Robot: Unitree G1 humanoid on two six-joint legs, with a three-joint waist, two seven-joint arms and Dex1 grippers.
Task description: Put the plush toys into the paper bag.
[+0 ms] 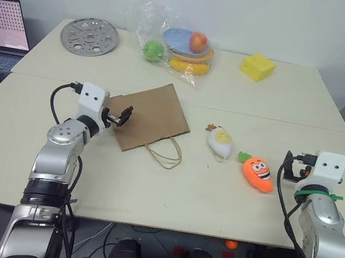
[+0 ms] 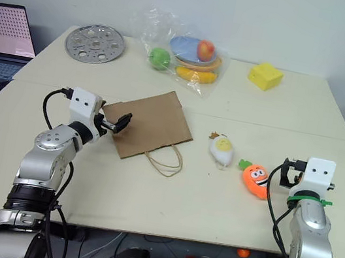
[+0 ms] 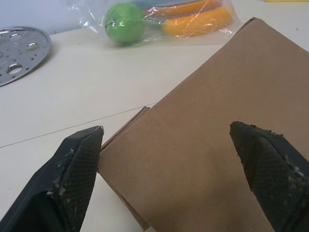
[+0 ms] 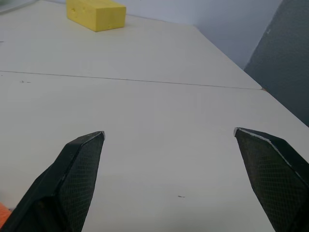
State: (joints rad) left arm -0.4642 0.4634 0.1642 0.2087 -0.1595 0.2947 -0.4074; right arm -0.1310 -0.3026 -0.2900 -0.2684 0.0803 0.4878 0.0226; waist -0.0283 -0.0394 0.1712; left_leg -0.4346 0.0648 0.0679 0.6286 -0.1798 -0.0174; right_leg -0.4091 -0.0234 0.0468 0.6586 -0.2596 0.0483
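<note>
A flat brown paper bag (image 1: 150, 117) with twisted loop handles lies in the middle of the cream table (image 1: 150, 185). Just right of it sits the small white egg-shaped plush toy (image 1: 220, 142) with a yellow face. Next to that, further right, lies the orange carrot plush toy (image 1: 257, 172) with a smile and green top.

The left gripper (image 1: 123, 117) is at the bag's left edge, its two black fingers wide apart and empty. The right gripper (image 1: 290, 166) is at the lower right, just beside the carrot, fingers also wide apart and empty.

At the top are a clear plastic bag of toy fruit (image 1: 176, 45), a yellow block (image 1: 257, 67) and a round metal plate with holes (image 1: 89, 36).
</note>
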